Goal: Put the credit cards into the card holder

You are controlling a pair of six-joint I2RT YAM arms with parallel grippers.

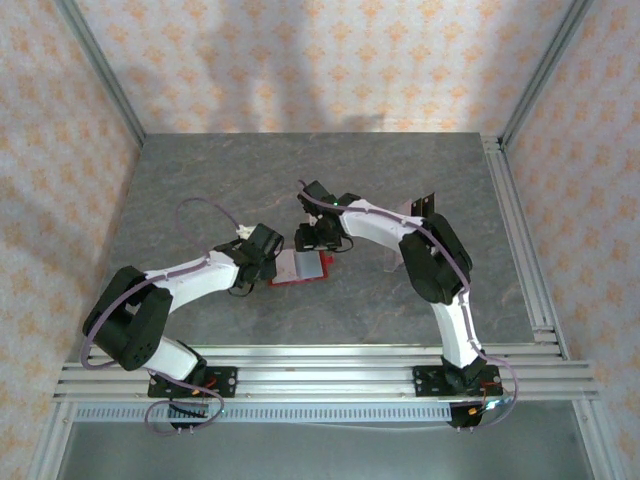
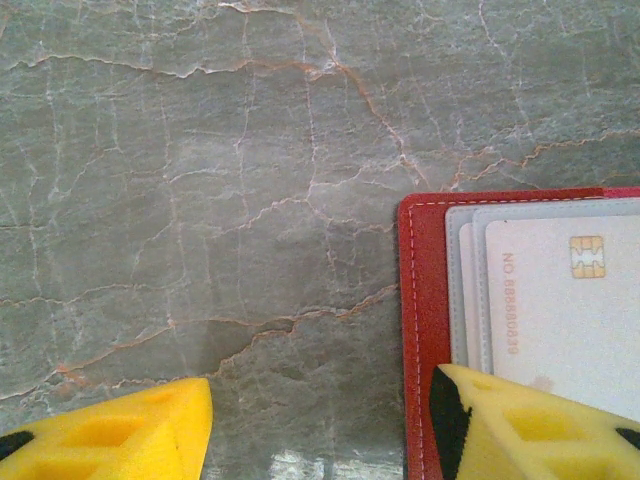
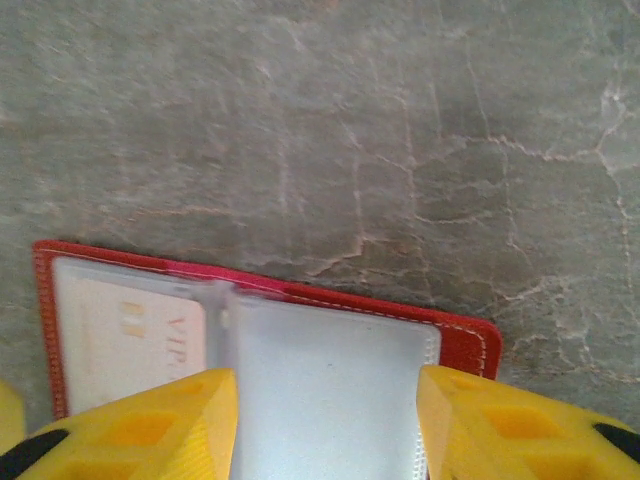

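On the near half of the tabletop (image 1: 200, 190), the left tool (image 2: 322, 400) hangs released over the open card holder's (image 2: 422, 320) edge, one credit card (image 2: 570, 330) pocketed, while beyond it the right tool (image 3: 327, 400) straddles a clear sleeve (image 3: 330, 350), grip unclear; loading seems midway, and the next move would need a steady push inward.

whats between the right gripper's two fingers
In the right wrist view, the open card holder, pale lining up, lies on the table between the fingers of the right gripper.
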